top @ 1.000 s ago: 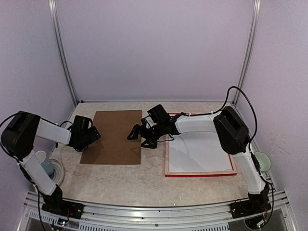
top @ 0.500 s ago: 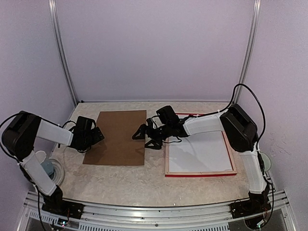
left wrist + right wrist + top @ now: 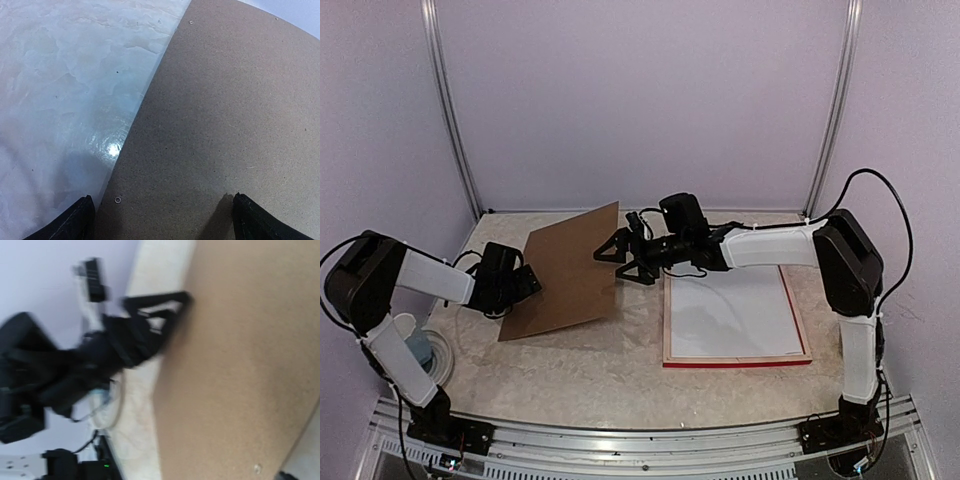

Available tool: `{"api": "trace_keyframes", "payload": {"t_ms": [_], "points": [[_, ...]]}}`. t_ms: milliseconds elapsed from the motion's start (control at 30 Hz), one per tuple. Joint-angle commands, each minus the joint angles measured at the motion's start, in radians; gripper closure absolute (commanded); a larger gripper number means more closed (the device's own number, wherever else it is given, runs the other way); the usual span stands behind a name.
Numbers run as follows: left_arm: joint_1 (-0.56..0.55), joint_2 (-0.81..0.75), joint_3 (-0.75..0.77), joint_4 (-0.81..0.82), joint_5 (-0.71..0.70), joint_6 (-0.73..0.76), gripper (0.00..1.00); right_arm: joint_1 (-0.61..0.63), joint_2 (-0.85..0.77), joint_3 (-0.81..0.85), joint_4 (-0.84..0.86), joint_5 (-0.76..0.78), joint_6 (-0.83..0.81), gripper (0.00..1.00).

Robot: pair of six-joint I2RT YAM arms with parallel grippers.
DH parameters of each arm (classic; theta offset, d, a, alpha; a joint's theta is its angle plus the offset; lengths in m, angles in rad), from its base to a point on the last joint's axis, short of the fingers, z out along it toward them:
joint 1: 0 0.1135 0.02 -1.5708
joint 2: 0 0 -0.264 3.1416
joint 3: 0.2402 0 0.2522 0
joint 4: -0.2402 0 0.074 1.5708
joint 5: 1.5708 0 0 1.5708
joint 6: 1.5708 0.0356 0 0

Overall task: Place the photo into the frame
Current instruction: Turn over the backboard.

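While the brown backing board (image 3: 570,275) stood tilted over the left half of the marbled table (image 3: 620,385), its near left corner sat low by the tabletop and its far right corner stood highest, so that its face leaned toward the overhead camera. The left gripper (image 3: 525,287) was at the board's left edge with its jaws wide apart. Its wrist camera looked onto the speckled brown face, with one dark fingertip (image 3: 80,220) low beside the board's left edge and the other further in over the board. Whether either one touched the board could not be told. The right gripper (image 3: 615,262) reached in from the right, its arm stretched above the far left corner of the frame (image 3: 736,360). Its jaws were spread as well, right at the board's right edge, and contact there could not be told either. The right wrist picture was blurred and showed only the brown board filling its right side, with the dark left gripper beyond the board's other edge. The frame lay flat on the right half of the table, just beside the board, with its pale wood back up and its red outer edge along the near side. A white sheet (image 3: 730,315) filled its opening. Whether that was the photo lying face down could not be told.
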Motion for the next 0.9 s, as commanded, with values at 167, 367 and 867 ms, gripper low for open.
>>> {"api": "trace_keyframes", "payload": {"t_ms": [167, 367, 867], "points": [[-0.048, 0.033, -0.015, 0.001, 0.153, -0.046, 0.06, 0.016, -0.066, 0.016, 0.173, -0.087, 0.005, 0.01], [-0.056, 0.026, -0.015, 0.009, 0.166, -0.054, 0.06, 0.027, -0.043, 0.082, 0.168, -0.108, 0.013, 0.01], [-0.072, -0.052, -0.103, 0.191, 0.251, -0.122, 0.07, 0.037, -0.052, 0.157, 0.177, -0.119, 0.041, 0.01]]}}
